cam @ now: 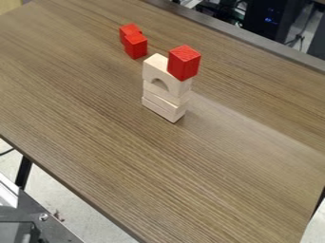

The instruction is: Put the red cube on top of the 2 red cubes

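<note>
Two red cubes (136, 46) touching, one red cube (184, 63) atop pale blocks (166, 97)

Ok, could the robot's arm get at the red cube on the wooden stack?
Probably yes: the red cube sits on one end of the arch block, with nothing above or beside it blocking a grip.

Block stack (166, 101): pale cream wood, unpatterned. Top cube (184, 62) on stack: solid bright red, side faces deeper. Paired cubes (136, 46) beyond stack, to its left: same plain red. Tabletop (127, 152) under stack: grey-brown, fine darker grain streaks, paler sheen right of stack. Equipment (270, 21) far beyond stack: black, small blue lights.
</note>
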Robot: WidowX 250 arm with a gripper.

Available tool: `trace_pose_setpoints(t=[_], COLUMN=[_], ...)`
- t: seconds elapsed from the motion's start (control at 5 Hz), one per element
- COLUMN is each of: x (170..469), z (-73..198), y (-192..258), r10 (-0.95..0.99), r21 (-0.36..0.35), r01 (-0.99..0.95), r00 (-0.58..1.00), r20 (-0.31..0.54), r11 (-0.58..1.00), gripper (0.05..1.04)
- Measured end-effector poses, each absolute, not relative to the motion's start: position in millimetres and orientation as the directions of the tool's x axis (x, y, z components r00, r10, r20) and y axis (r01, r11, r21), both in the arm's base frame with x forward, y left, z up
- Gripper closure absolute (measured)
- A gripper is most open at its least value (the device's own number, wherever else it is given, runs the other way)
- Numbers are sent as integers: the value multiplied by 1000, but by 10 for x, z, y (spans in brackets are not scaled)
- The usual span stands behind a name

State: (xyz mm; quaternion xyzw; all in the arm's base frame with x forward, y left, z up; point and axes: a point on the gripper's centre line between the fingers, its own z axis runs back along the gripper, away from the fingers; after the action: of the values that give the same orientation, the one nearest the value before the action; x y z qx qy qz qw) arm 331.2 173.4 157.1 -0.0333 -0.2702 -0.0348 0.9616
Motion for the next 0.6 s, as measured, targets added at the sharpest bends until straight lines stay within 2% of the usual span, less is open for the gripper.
trace_pose_setpoints(t=[0.2, 0.4, 0.6], x=[3299, 3271, 3247], z=[1440, 1480, 1657], y=[1715, 1568, 1481], r10=[-38, -70, -128], r21=[-73, -103, -76], r01=[85, 142, 200], r00=[867, 855, 829], r20=[497, 513, 545], r11=[994, 985, 977], gripper=[83, 83, 83])
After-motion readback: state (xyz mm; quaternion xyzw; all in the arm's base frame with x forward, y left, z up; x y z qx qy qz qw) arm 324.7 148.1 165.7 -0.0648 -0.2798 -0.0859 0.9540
